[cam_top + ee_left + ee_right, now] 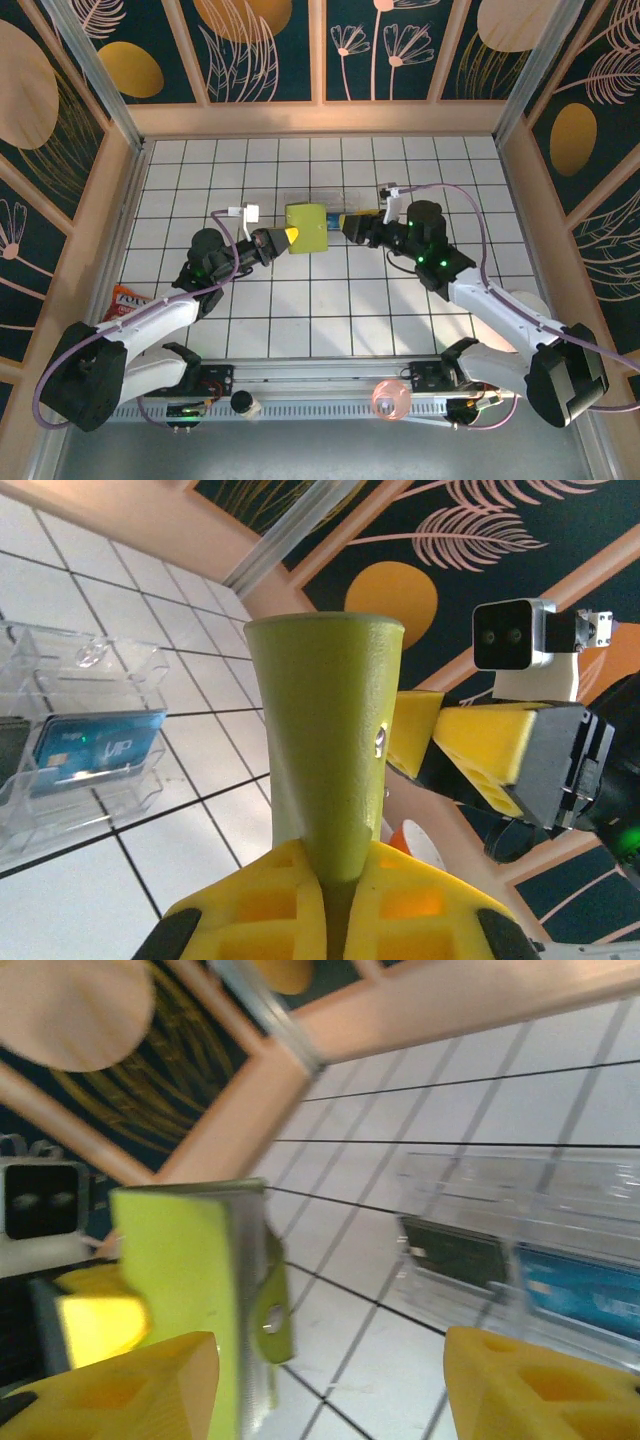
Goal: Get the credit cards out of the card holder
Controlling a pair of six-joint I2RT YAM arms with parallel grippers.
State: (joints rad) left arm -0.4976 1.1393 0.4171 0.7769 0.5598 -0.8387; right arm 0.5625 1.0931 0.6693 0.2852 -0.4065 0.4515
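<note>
The biggest risk is the card holder dropping or twisting. The left gripper alone carries it, jaws shut on its lower edge, so the tall body stands out beyond the fingertips with nothing steadying the far end. A push or pull from the other arm could lever it round in that narrow pinch, or drag it out onto the table.

The next risk is a poor bite by the right gripper. Its jaws stand wide open. The holder sits just above one finger and well apart from the other, so it is off to one side of the gap, not centred. If the gripper closes from there, it could catch both covers together and clamp the holder shut. It could also nip only a corner and slip off.

A smaller risk is the clear plastic box beyond both sets of jaws. A wide swing could knock it and disturb the blue card inside.

The holder is olive-green with a faintly pebbled skin, and looks folded shut. It flares slightly at the end farthest from the left jaws. The right wrist view shows a thin pale edge along one side. A small metal snap stud sits on the side facing the right gripper. I see no card protruding.
</note>
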